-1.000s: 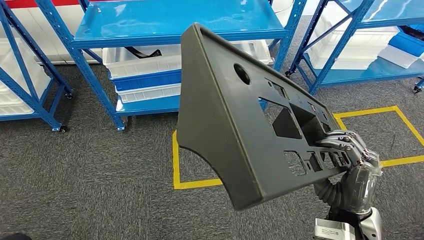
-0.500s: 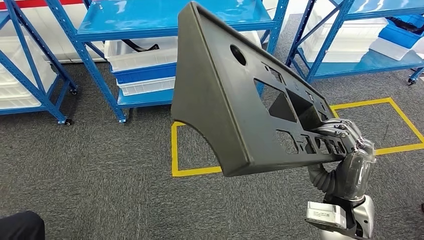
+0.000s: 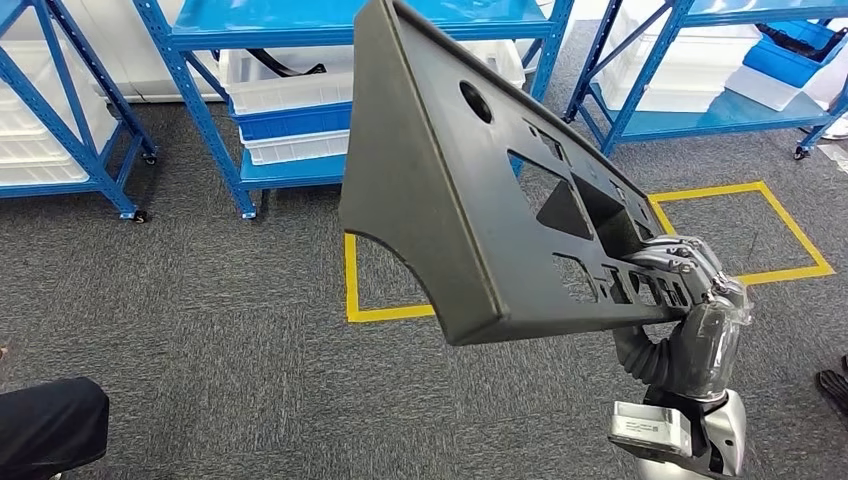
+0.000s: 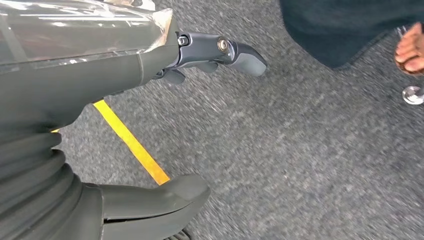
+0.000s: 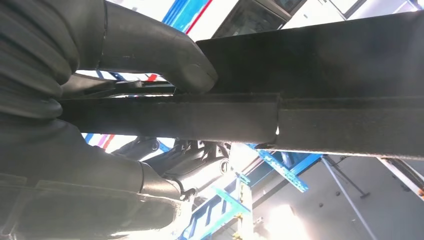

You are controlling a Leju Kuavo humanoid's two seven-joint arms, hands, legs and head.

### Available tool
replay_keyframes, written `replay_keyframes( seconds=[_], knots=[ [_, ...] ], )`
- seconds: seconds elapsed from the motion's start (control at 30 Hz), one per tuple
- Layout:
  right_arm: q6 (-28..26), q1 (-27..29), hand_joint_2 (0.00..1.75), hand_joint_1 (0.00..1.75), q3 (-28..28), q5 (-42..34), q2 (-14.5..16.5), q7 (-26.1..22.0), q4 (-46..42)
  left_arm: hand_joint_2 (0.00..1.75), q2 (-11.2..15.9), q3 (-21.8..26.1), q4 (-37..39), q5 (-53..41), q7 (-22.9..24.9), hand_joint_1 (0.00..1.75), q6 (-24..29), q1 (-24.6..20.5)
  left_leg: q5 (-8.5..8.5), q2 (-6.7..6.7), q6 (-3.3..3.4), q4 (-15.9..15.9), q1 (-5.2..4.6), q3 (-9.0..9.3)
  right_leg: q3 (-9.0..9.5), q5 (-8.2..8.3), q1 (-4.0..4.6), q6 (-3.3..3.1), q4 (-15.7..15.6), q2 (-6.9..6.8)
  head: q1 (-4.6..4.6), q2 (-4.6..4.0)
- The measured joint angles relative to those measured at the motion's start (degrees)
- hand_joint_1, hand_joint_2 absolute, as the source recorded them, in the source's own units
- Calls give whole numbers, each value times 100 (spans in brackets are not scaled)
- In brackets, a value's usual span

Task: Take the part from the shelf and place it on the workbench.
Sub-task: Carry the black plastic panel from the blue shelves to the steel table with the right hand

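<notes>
Right robot hand (image 3: 690,290) is clamped on the lower edge of the big dark part (image 3: 480,190), holding it tilted up over the grey carpet (image 3: 200,340). Left robot hand (image 4: 150,125) hangs low, fingers apart, holding nothing.

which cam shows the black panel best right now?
Head view: the whole black panel with its cutouts, tilted, the right hand gripping its lower corner. The right wrist view gives a close look at the panel's edge under the thumb. The left wrist view looks at carpet past the empty left hand.
</notes>
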Motion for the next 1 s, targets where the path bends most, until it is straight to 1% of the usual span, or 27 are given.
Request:
replay_keyframes(
  seconds=[0.03, 0.07, 0.1, 0.13, 0.17, 0.2, 0.23, 0.27, 0.3, 0.33, 0.37, 0.4, 0.43, 0.47, 0.5, 0.53, 0.57, 0.6, 0.63, 0.7, 0.77, 0.8, 0.83, 0.9, 0.93, 0.97, 1.0],
  knots=[
    [4, -25, 175, 173, 1, 2, 9, 3, 3, 175, -6, 1, 0, 0, -10, 0, 1, -1, 71, -2, -26, 7, -8, -66, 366, 17, 21, -28, -445, -2, 1, 0],
    [5, -50, 175, 173, 1, 3, 15, 3, 3, 175, -12, 3, -1, 1, -20, 0, 2, -1, 134, -1, -56, 13, -19, -108, 701, -82, 45, -90, -934, -4, -2, 0],
    [6, -72, 175, 173, 1, 2, 22, 4, 4, 175, -17, 5, -1, 5, -33, 0, 3, -1, 200, 1, -88, 9, -26, -130, 953, -212, 70, -161, -1328, -4, -9, 0],
    [7, -89, 175, 173, 1, 1, 27, 4, 5, 175, -21, 8, -2, 14, -46, 0, 5, 0, 262, 6, -125, -6, -30, -139, 1102, -316, 97, -225, -1596, -3, -14, 0],
    [11, -98, 175, 173, 1, -1, 31, 4, 10, 175, -21, 11, -2, 33, -57, 0, 9, 2, 324, 12, -162, -29, -26, -145, 1096, -332, 96, -270, -1676, 0, -20, 0],
    [17, -108, 175, 173, 1, -3, 40, 4, 21, 175, -19, 15, -2, 55, -66, 0, 14, 6, 337, 6, -196, -33, -9, -161, 1059, -286, 74, -309, -1666, -1, -23, 0],
    [26, -126, 175, 173, 1, -1, 49, 3, 37, 175, -19, 21, -2, 82, -74, 0, 19, 12, 236, -3, -229, 36, 8, -197, 1021, -226, 49, -365, -1668, -2, -24, 0],
    [33, -152, 175, 173, 0, 8, 61, 4, 60, 175, -19, 27, -2, 109, -80, 0, 26, 18, 38, -14, -258, 203, 22, -258, 980, -163, 19, -415, -1675, -5, -28, 0],
    [37, -191, 175, 173, 0, 25, 73, 5, 88, 175, -17, 34, -2, 131, -87, 0, 32, 23, -241, -30, -285, 490, 36, -348, 933, -107, 3, -452, -1673, -12, -31, -1],
    [39, -235, 175, 173, 1, 54, 83, 8, 124, 175, -15, 41, -2, 155, -93, 0, 39, 29, -518, -39, -314, 873, 41, -454, 882, -57, 6, -480, -1670, -21, -35, -1],
    [36, -280, 175, 173, 3, 91, 95, 17, 168, 175, -10, 46, -2, 174, -97, 0, 45, 33, -695, -47, -341, 1241, 43, -544, 834, -17, 9, -480, -1666, -35, -36, -1],
    [32, -327, 175, 173, 5, 133, 106, 29, 221, 175, -6, 49, -2, 191, -101, 0, 50, 37, -757, -53, -365, 1506, 49, -577, 784, 19, 10, -472, -1658, -55, -36, -1],
    [26, -372, 175, 173, 8, 170, 117, 45, 275, 175, -4, 51, -2, 204, -102, 0, 55, 42, -713, -52, -380, 1573, 60, -514, 741, 45, 9, -458, -1649, -79, -37, 0],
    [22, -415, 175, 173, 9, 199, 127, 61, 326, 175, -1, 54, -2, 216, -102, 0, 58, 45, -603, -41, -387, 1403, 75, -333, 709, 61, 5, -445, -1636, -106, -37, 0],
    [20, -467, 175, 173, 11, 220, 135, 73, 372, 175, 3, 58, -3, 228, -103, 0, 61, 47, -480, -3, -387, 1039, 91, -46, 697, 71, 1, -434, -1618, -139, -37, 0],
    [20, -524, 175, 173, 15, 232, 142, 81, 413, 175, 5, 63, -4, 242, -103, 0, 63, 43, -427, 66, -382, 616, 96, 258, 677, 71, 10, -419, -1598, -171, -39, 0],
    [20, -585, 175, 173, 17, 242, 148, 86, 450, 175, 9, 70, -7, 257, -104, 0, 65, 40, -391, 123, -354, 282, 86, 488, 659, 72, 25, -395, -1577, -201, -38, 0],
    [20, -656, 175, 173, 23, 248, 153, 94, 497, 175, 10, 80, -9, 273, -105, 0, 67, 38, -389, 168, -312, 69, 69, 614, 651, 71, 46, -363, -1556, -233, -32, 0],
    [21, -718, 175, 173, 31, 249, 157, 99, 545, 175, 11, 90, -11, 288, -105, 0, 70, 37, -417, 177, -263, 0, 46, 635, 635, 70, 65, -325, -1545, -264, -27, 0],
    [26, -834, 175, 173, 57, 245, 163, 108, 645, 175, 12, 115, -13, 313, -109, 0, 84, 42, -389, 116, -158, -33, 38, 569, 628, 70, 82, -255, -1529, -324, -12, 0],
    [32, -921, 175, 173, 81, 229, 166, 108, 719, 175, 9, 137, -13, 337, -115, 0, 98, 43, -345, 51, -83, -86, 59, 536, 527, -20, 71, -217, -1373, -249, -6, 0],
    [36, -958, 175, 173, 91, 213, 163, 105, 763, 175, 9, 149, -13, 351, -116, 0, 103, 44, -318, 21, -50, -103, 68, 521, 396, -148, 62, -223, -1122, -176, -5, 0],
    [40, -995, 175, 173, 101, 196, 161, 100, 823, 175, 10, 162, -13, 368, -118, 0, 109, 44, -301, -15, -29, -104, 64, 497, 216, -309, 50, -236, -757, -102, -1, 0],
    [60, -1061, 175, 173, 118, 162, 156, 88, 980, 175, 13, 194, -13, 407, -118, 0, 127, 48, -269, -99, -3, -99, 56, 451, -154, -561, 33, -239, -11, -47, -1, 0],
    [70, -1093, 175, 173, 125, 152, 157, 80, 1056, 175, 11, 211, -13, 426, -118, 0, 141, 54, -258, -147, -5, -96, 53, 437, -236, -566, 23, -208, 140, -38, -1, 0],
    [79, -1133, 175, 173, 134, 145, 157, 67, 1128, 175, 10, 225, -13, 450, -118, 0, 157, 60, -248, -197, -13, -93, 52, 432, -200, -468, 10, -158, 44, -27, -1, 0],
    [84, -1184, 175, 173, 147, 138, 156, 47, 1193, 175, 8, 240, -13, 469, -118, 0, 171, 65, -239, -247, -26, -90, 52, 432, -67, -301, -6, -103, -262, 0, 0, 0]
  ],
)
